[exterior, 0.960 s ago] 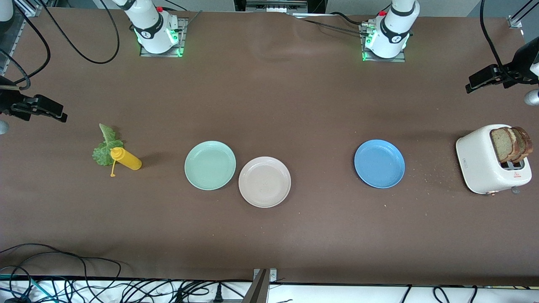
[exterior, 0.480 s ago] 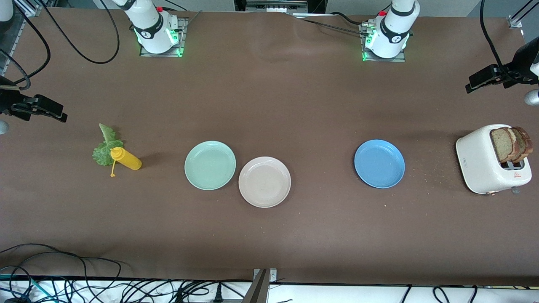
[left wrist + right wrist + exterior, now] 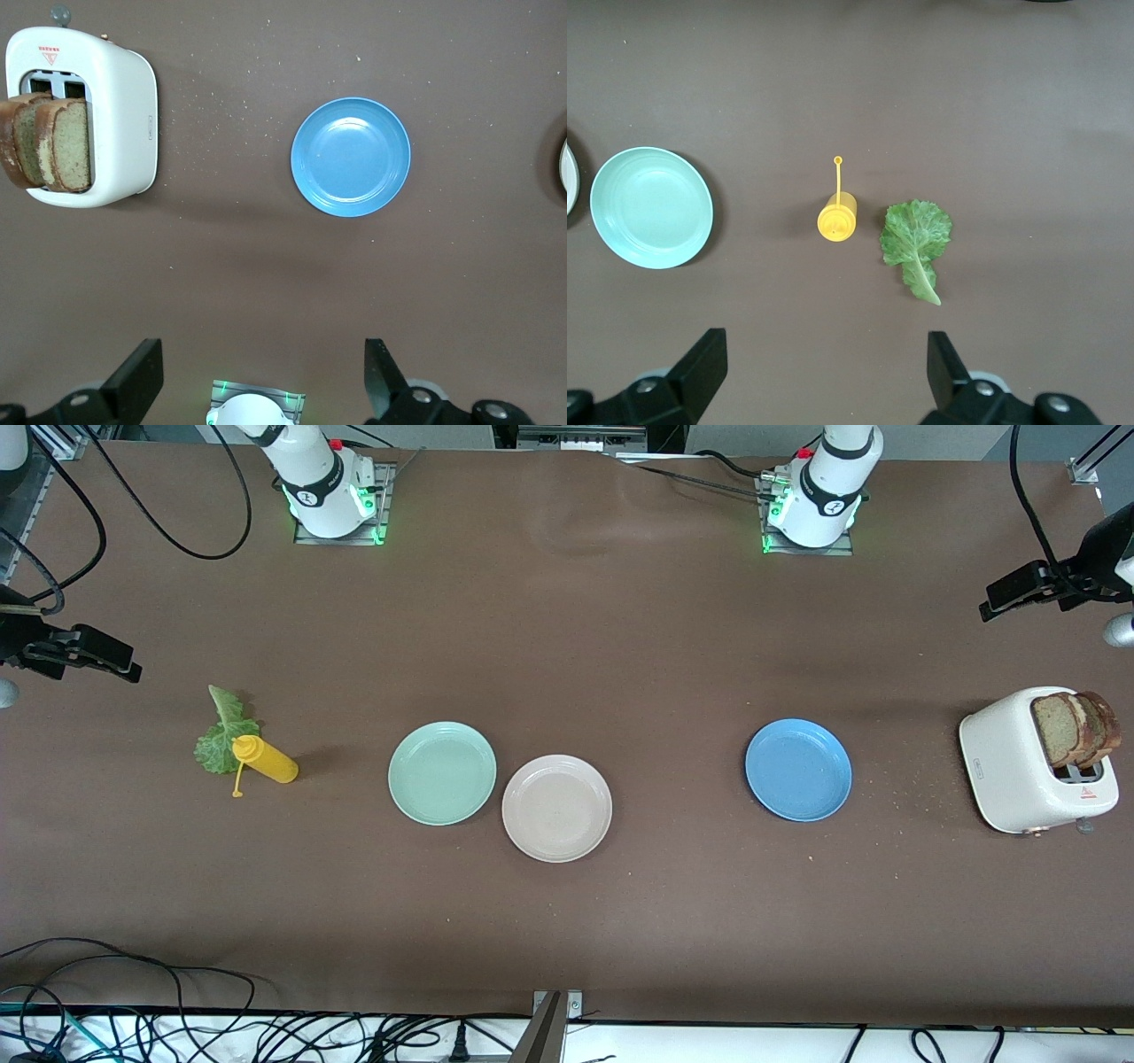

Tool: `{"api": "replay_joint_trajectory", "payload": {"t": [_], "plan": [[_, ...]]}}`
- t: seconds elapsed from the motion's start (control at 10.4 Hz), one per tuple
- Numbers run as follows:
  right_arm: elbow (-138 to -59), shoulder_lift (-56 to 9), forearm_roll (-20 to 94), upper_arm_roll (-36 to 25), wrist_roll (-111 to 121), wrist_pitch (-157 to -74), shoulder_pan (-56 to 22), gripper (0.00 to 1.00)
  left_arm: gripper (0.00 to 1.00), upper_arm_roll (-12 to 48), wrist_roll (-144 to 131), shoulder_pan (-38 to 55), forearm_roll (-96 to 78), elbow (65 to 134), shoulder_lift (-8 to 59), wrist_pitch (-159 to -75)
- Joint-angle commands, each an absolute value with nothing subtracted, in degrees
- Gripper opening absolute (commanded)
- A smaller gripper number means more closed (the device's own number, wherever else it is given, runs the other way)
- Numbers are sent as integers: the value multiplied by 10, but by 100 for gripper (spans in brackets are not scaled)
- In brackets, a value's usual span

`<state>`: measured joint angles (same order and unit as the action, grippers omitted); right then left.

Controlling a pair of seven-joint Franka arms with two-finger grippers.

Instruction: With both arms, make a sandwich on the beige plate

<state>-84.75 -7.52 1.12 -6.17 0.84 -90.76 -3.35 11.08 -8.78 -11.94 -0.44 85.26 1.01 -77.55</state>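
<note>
Plates, three: beige plate, bare, close to mint-green plate; blue plate well apart, toward the left arm's end.
Bread slices, two, upright in one white toaster, below left gripper, fingers spread, empty.
Lettuce leaf, one, beside one yellow bottle, under right gripper, fingers spread, empty.
Brown table open around all.
</note>
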Motion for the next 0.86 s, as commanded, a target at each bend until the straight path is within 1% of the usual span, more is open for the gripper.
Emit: {"api": "replay_joint_trajectory", "payload": {"t": [0.0,0.77], "plan": [[-853,-69,10,-62,15,-907,-33,100,100,113,-77,-121,7,838,13,-764],[-853,-79,10,-62,13,-908,-32,100,100,113,-77,-121,9,838,13,-764]]}}
